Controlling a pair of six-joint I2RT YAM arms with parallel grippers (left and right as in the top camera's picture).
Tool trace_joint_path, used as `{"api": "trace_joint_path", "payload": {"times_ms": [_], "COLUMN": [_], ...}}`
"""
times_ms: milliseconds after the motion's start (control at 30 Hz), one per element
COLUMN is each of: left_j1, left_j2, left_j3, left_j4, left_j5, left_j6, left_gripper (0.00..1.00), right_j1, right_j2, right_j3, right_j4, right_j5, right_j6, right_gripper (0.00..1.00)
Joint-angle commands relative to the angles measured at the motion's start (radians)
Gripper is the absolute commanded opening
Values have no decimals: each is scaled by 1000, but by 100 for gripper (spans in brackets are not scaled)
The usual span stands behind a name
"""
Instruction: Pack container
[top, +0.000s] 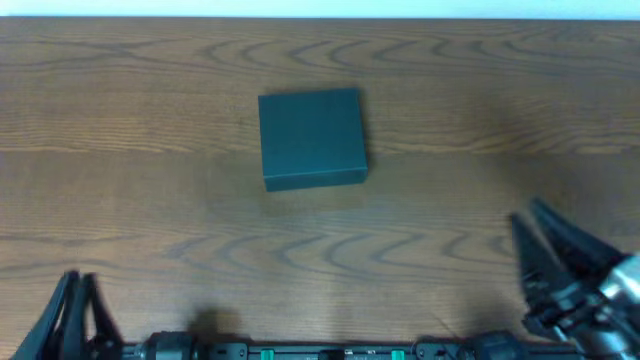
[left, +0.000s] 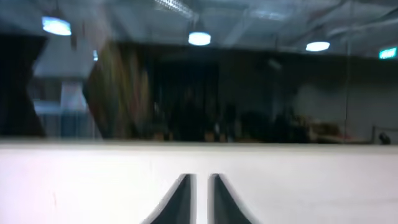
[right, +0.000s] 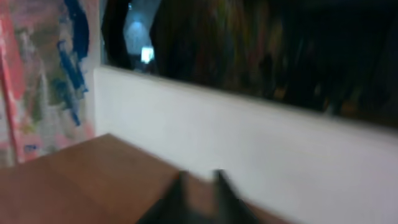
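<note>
The container (top: 312, 135) sits on the table (top: 150, 200) a little toward 12 o'clock from the middle of the overhead view. Its flap lid is down, so I see only the flat dark top and a thin strip of the wall that faces me. It is turned very slightly out of square with the table edge. Nothing touches it, and both my arms are well apart from it.

My left tool (top: 78, 285) is low in the 7 o'clock corner of the overhead view, with its fingers pointing toward 12 o'clock. From there the container lies at about 2 o'clock. In the left wrist view the left tool (left: 201, 186) has its fingers drawn together, with only a thin slit between them and nothing in it. Beyond them are a pale wall (left: 93, 174) and dark glass with ceiling lights (left: 199, 38) above.

My right tool (top: 525, 212) is at about 4 o'clock, angled toward 11 o'clock, and the container lies at about 10 o'clock from it. Its two fingers are parted a little and hold nothing. The right wrist view is blurred: the fingertips (right: 180, 183) show as dark smudges over the table's far corner, with a white wall (right: 261, 137) behind them.
</note>
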Motion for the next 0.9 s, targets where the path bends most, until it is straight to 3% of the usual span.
{"api": "trace_joint_path", "payload": {"times_ms": [0,233,533,567,667,867], "left_j1": [-1,-1,-1,-1,-1,-1], "left_j2": [35,39,39,39,39,39], "left_j3": [-13,-13,-13,-18,-48,-285], "left_j4": [-39,-200,-690,-683,-618,-410], "left_j5": [-3,-3,-4,-82,-90,-89], "left_j6": [-53,-53,-48,14,24,79], "left_gripper": [96,95,95,95,96,95], "right_j1": [4,3,3,3,3,3], "right_j2": [10,10,10,10,10,10], "right_j3": [-17,-18,-18,-18,-18,-18], "right_j4": [-73,-396,-832,-860,-914,-935], "right_j5": [14,14,14,14,14,14], "right_j6": [35,36,36,36,36,36], "right_gripper": [99,99,99,99,99,99]}}
